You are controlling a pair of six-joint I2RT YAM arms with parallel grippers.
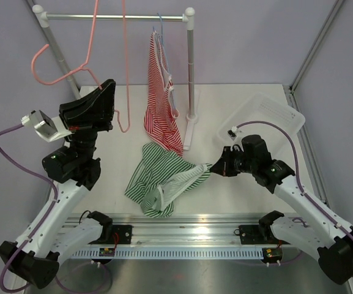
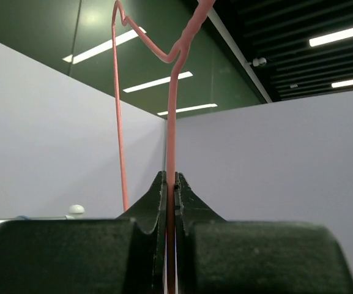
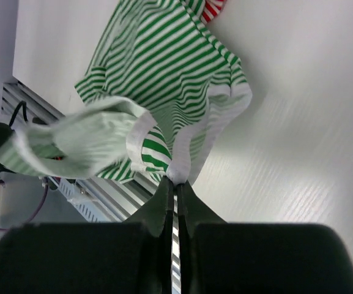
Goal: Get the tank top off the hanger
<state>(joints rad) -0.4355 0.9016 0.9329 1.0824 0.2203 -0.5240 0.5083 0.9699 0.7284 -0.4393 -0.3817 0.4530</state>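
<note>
1. Black jaws of the left gripper [image 2: 170, 182] are pressed together on the wire of the pink hanger [image 2: 172, 110], held up bare beside the rack [image 1: 191, 73]
2. Right gripper [image 3: 176, 184] pinches a white-edged strap of the green striped tank top [image 3: 158, 67], which lies crumpled on the white table [image 1: 243, 202]
3. Just behind it, a red striped tank top [image 1: 159, 104] hangs on the rack

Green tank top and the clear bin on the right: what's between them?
Only the right gripper, shut on the green tank top, just short of the clear bin. The top view shows it.
</note>
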